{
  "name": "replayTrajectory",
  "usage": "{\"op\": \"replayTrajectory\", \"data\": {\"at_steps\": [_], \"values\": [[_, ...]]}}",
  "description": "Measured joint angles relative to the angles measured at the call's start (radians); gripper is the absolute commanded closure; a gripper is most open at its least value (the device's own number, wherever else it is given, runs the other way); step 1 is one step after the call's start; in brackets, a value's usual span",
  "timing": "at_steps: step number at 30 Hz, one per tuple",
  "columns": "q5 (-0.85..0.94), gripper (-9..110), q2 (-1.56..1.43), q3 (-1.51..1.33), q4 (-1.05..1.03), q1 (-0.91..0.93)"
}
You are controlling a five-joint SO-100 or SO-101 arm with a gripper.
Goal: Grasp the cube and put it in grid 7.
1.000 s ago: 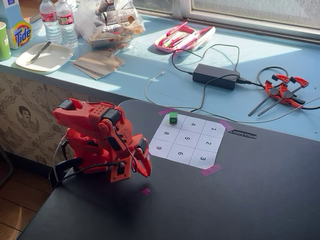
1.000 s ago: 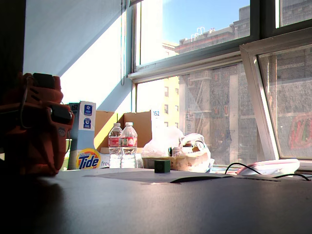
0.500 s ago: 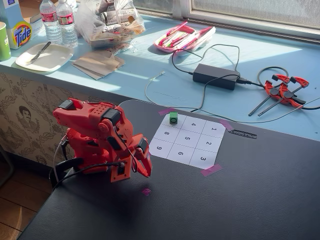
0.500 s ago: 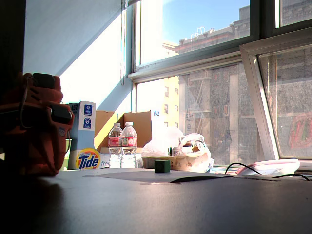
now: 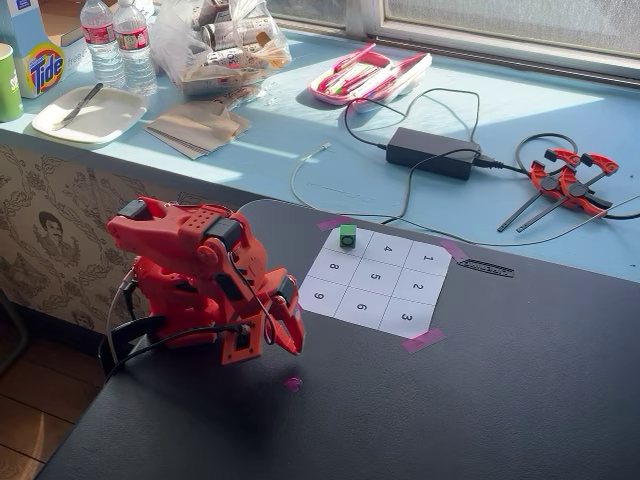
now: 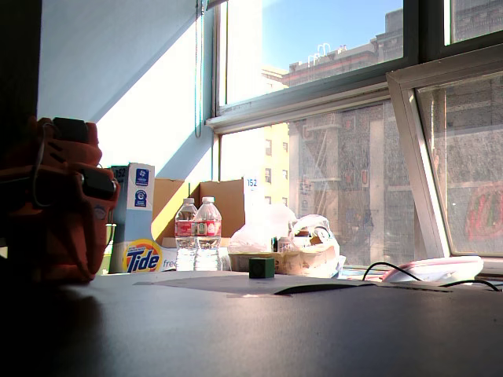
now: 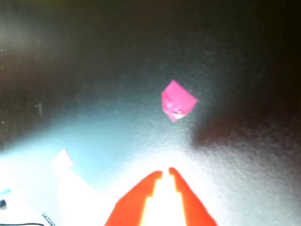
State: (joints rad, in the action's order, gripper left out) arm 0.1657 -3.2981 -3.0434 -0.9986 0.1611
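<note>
The small green cube [image 5: 347, 235] stands on grid 7 [image 5: 361, 238], the far left corner square of the white numbered sheet [image 5: 375, 280]; its digit is covered. From the low fixed view the cube [image 6: 262, 268] looks dark against the window. The red arm [image 5: 190, 275] is folded at the table's left edge, its gripper end close beside the sheet. Its gripper [image 5: 297, 348] points down at the black tabletop. In the wrist view the gripper [image 7: 165, 172] is shut with nothing between its tips, just short of a scrap of purple tape [image 7: 178, 100].
Purple tape [image 5: 422, 340] holds the sheet's corners. On the blue ledge behind the table lie a black power adapter [image 5: 432, 152] with cables, red clamps [image 5: 570, 180], a pink tray [image 5: 365, 75], a plate [image 5: 88, 112] and water bottles [image 5: 118, 45].
</note>
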Motion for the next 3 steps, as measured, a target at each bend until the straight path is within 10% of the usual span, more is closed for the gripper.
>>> {"op": "replayTrajectory", "data": {"at_steps": [3], "values": [[0.0, 101, 0.0, 0.0, 0.0, 0.0]]}}
